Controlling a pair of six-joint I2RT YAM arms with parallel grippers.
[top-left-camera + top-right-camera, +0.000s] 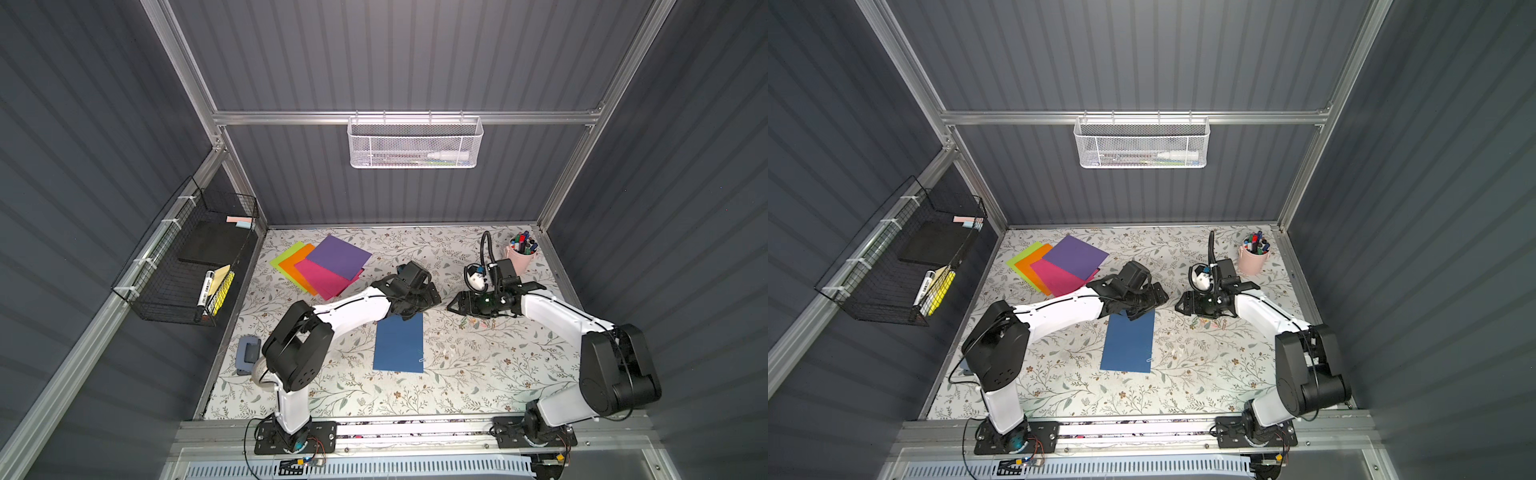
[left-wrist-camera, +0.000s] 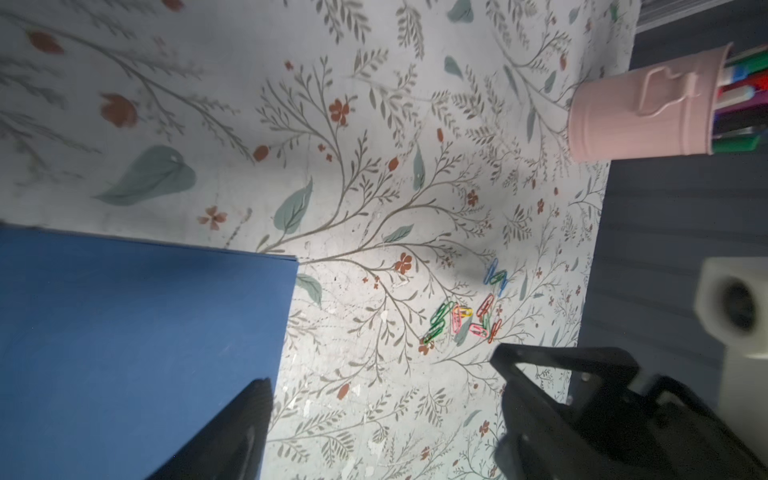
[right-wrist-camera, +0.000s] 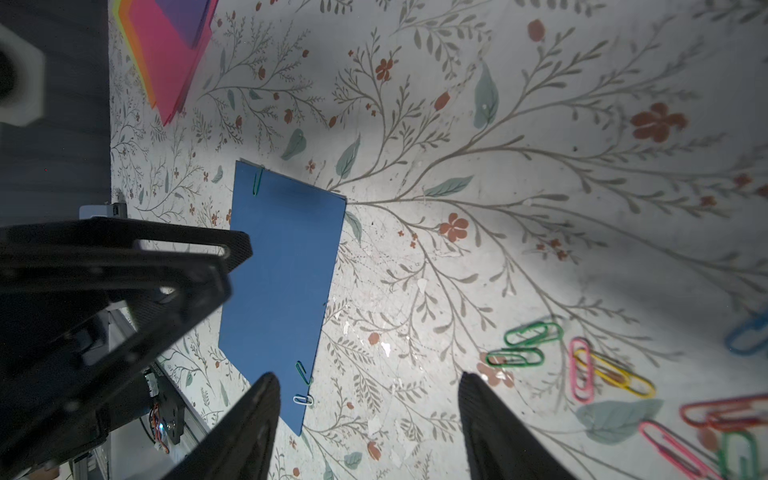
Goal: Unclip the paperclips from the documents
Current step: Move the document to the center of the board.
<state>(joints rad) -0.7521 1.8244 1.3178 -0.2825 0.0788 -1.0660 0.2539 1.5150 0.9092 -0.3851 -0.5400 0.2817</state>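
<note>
Right fingers (image 3: 490,419) stand spread and empty just right of the blue sheet (image 1: 397,345), near loose paperclips (image 3: 582,365) on the bench (image 1: 478,374). Left fingers (image 2: 245,428), also spread and empty, hang over the sheet's far end. A teal clip (image 3: 303,372) and a pale clip (image 3: 303,400) sit at its near right corner, a green clip (image 3: 257,183) at its far left. The sheet's long axis runs toward the robot; the right arm, reaching leftward with elbow raised, looks nearer the near corner.

Top views high, downward; wrist views close, sharing navy sheet (image 2: 124,332).
</note>
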